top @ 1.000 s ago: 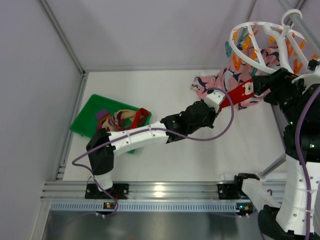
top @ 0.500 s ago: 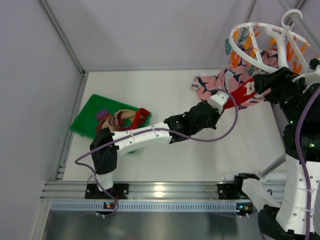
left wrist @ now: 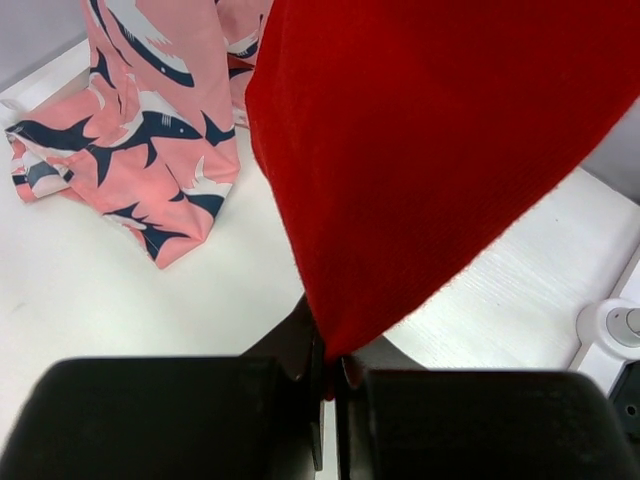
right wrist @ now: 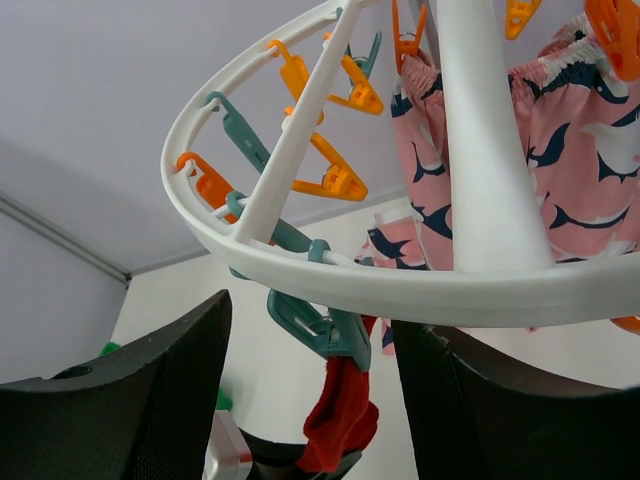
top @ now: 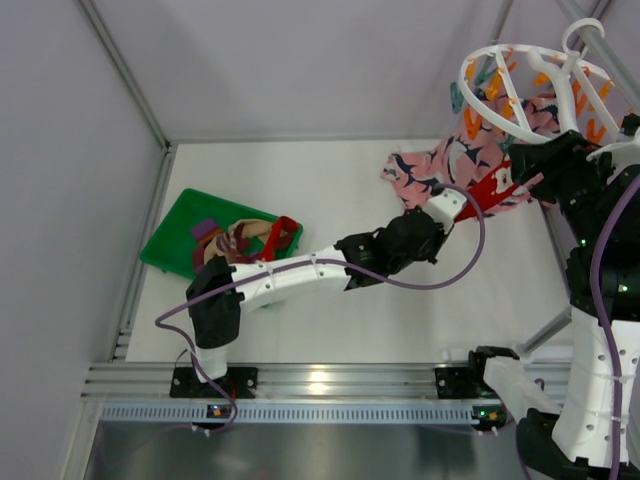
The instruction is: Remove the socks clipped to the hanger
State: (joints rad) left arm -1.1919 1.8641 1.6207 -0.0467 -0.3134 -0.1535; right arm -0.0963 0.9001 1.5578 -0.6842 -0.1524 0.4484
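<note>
The tip of the knitted red sock [left wrist: 440, 150] is pinched in the shut left jaws. Its top is clipped by a teal peg [right wrist: 318, 322] on the ringed white hanger [right wrist: 420, 290], flanked by the spread right jaws. Other socks [top: 250, 238] are heaped in a green tray [top: 172, 228].

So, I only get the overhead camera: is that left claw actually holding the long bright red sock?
Observer: Yes. Its wrist camera shows the left gripper shut on the bottom edge of the long bright red sock.
Operator: Is the sock free of the hanger?
Observer: No. On the right wrist camera a teal plastic clip peg under the round white plastic hanger grips its top.
Operator: And the other claw?
Observer: The right gripper is open, one finger either side of that peg.
</note>
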